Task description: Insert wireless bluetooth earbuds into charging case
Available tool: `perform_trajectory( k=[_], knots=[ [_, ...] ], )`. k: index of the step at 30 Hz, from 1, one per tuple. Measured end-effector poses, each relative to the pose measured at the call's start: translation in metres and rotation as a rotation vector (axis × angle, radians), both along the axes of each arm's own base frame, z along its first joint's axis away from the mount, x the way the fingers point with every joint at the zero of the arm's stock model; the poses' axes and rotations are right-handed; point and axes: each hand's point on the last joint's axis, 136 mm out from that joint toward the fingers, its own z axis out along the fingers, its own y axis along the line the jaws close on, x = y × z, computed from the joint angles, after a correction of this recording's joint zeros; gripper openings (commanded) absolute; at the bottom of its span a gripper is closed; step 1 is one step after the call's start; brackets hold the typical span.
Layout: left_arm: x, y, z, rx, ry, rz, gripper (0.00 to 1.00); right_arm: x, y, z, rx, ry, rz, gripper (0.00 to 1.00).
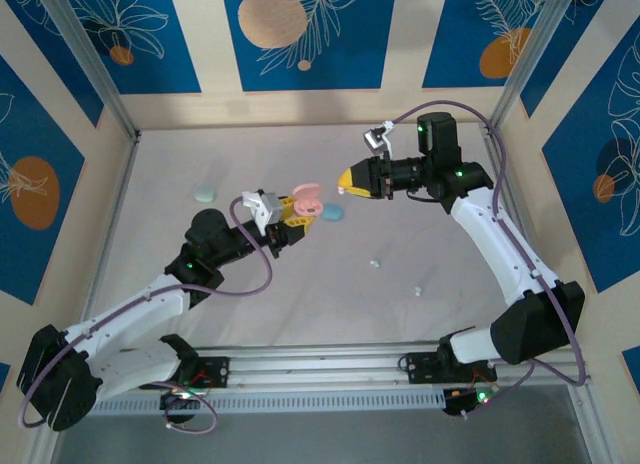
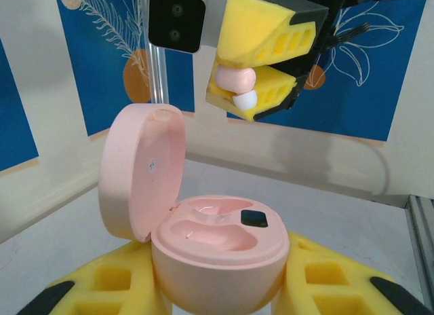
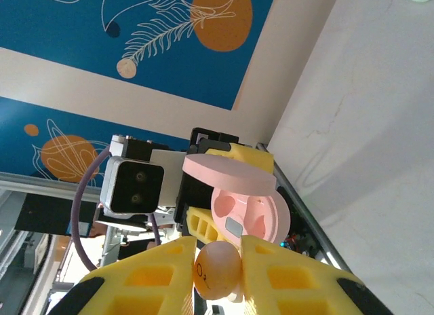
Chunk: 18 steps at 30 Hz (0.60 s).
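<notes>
My left gripper [image 1: 290,216] holds the pink charging case [image 1: 307,199] above the middle of the table, shut on its lower half. In the left wrist view the case [image 2: 217,250] sits between the yellow fingers with its lid [image 2: 139,172] swung open to the left; both wells look empty. My right gripper [image 1: 346,180] faces it from the right, a short gap away. In the right wrist view its yellow fingers are shut on a pinkish earbud [image 3: 217,271], with the open case [image 3: 247,216] just beyond. From the left wrist the earbud [image 2: 236,79] shows pinched above the case.
Two tiny pale earbuds [image 1: 374,264] [image 1: 418,290] lie loose on the table right of centre. A mint case [image 1: 204,195] rests at the far left and a pale blue case [image 1: 331,212] lies under the raised grippers. Walls enclose the table on three sides.
</notes>
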Motion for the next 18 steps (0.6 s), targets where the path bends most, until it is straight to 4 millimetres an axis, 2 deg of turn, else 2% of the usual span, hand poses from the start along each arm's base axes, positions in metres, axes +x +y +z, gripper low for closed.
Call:
perform_trajectory(
  k=[18],
  knots=[
    [-0.001,-0.007,0.007,-0.046,0.004,-0.042,0.33,-0.020,0.021,0.001,0.008,0.000,0.084,0.21]
  ],
)
